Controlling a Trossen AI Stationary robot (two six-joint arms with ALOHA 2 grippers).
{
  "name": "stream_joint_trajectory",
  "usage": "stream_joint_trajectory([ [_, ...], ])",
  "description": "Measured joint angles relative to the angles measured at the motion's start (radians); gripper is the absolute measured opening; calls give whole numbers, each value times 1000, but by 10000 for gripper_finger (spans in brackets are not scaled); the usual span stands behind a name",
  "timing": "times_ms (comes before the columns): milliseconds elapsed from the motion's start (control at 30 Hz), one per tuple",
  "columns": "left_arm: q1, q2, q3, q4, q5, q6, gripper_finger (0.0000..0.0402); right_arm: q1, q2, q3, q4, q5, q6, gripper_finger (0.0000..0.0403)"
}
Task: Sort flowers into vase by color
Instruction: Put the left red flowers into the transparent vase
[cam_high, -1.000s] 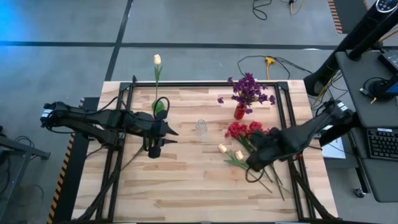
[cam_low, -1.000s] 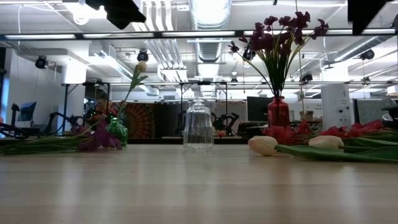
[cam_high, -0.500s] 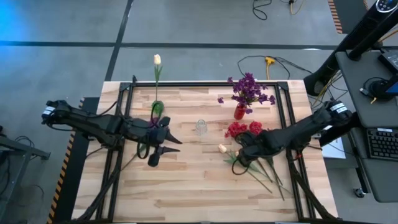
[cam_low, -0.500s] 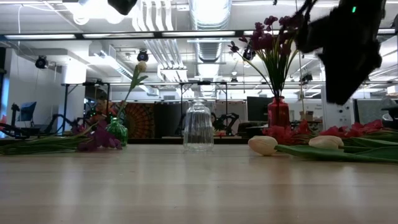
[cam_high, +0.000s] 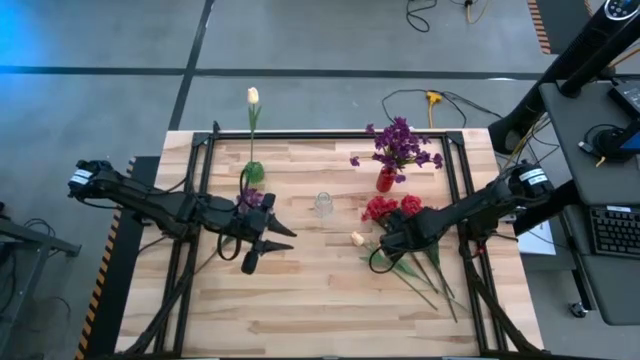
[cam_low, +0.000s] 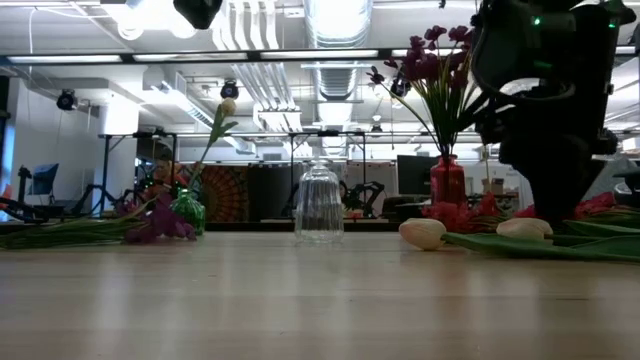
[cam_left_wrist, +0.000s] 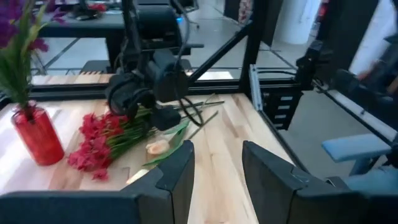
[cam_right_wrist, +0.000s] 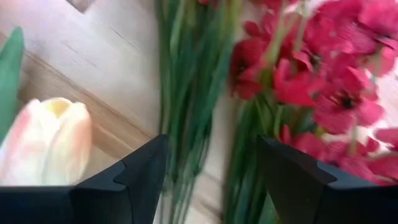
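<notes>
Red flowers (cam_high: 392, 207) and a cream tulip bud (cam_high: 357, 238) lie on the table right of centre, their green stems (cam_right_wrist: 199, 93) running toward the near right. My right gripper (cam_high: 384, 247) points down over them, open, with a finger on either side of the stems (cam_right_wrist: 211, 186); whether it touches them does not show. My left gripper (cam_high: 262, 247) hangs open with nothing between its fingers left of centre, pointing toward the right. A purple flower (cam_high: 250, 198) lies beside it. A green vase (cam_high: 253, 172) holds one cream tulip (cam_high: 253, 96). A red vase (cam_high: 385, 180) holds purple flowers (cam_high: 400, 143).
A clear glass vase (cam_high: 323, 205) stands at the table's middle, between the two coloured vases. Black frame rails (cam_high: 455, 170) run along the table's sides and far edge. Bare wood (cam_high: 320, 300) lies toward the near edge.
My right gripper has come down onto the lying flowers and drifted toward the table's left; it now hides one of the two tulip buds. My left gripper has shifted a little toward the near edge and tipped up from a downward slant to closer to level. The flowers have not moved.
</notes>
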Motion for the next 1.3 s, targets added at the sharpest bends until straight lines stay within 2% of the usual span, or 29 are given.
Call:
stream_joint_trajectory([
  [233, 0, 0, -2, 32, -36, -29, 118, -4, 36, 0, 76, 25, -11, 232],
  [433, 0, 3, -2, 57, -43, -29, 118, -9, 91, -1, 95, 35, -11, 203],
  [600, 0, 8, -2, 56, -43, -27, 118, -8, 108, 1, 111, 34, -17, 159],
  [867, 0, 32, -2, 51, -43, -19, 118, -9, 84, -4, 106, 28, -10, 59],
  [1000, 0, 49, -2, 51, -43, -19, 118, -9, 81, -4, 109, 29, -10, 21],
  [1300, 0, 50, -2, 40, -44, -8, 118, -8, 38, -2, 103, 30, -14, 21],
])
